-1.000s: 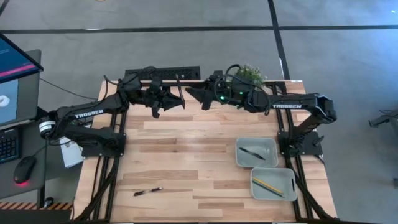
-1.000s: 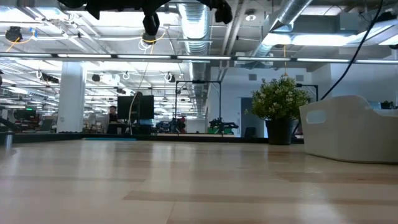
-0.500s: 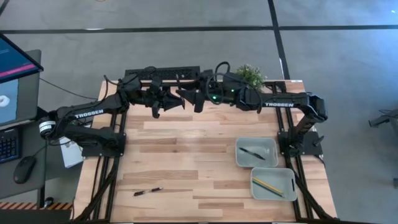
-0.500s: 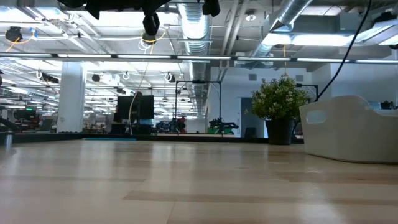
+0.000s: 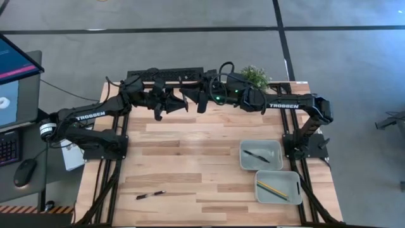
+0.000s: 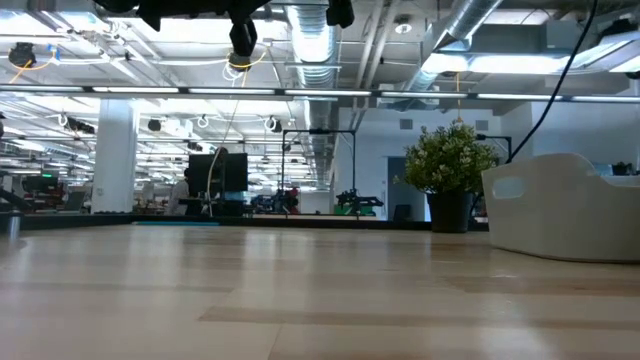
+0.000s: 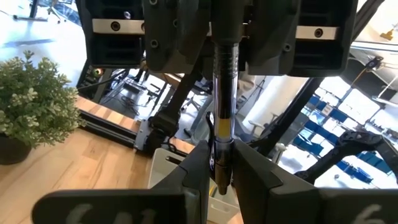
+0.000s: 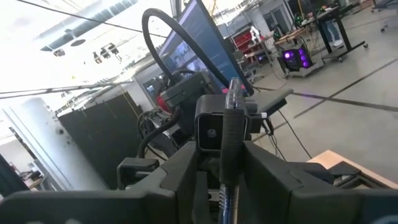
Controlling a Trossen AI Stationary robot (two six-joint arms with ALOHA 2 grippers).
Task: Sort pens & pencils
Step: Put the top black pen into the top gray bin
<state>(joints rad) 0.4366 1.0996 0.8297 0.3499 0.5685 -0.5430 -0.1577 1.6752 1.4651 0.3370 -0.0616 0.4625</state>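
The bench (image 5: pixel 190 158) carries two trays (image 5: pixel 261 154). Above its far edge, the left hand (image 5: pixel 179 103) and right hand (image 5: pixel 197 101) meet tip to tip, only the left clenched on one pen (image 7: pixel 222 93): a hand-over. Next, the right should close. Another pen (image 5: pixel 150 195) lies near the front.

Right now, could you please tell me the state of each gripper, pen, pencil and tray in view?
left gripper: shut on the raised pen, above the table's far edge.
right gripper: facing it, at the raised pen's other end.
loose pen: lying flat on the table, front left.
far tray: holds the tray pen.
near tray: holds the pencils.
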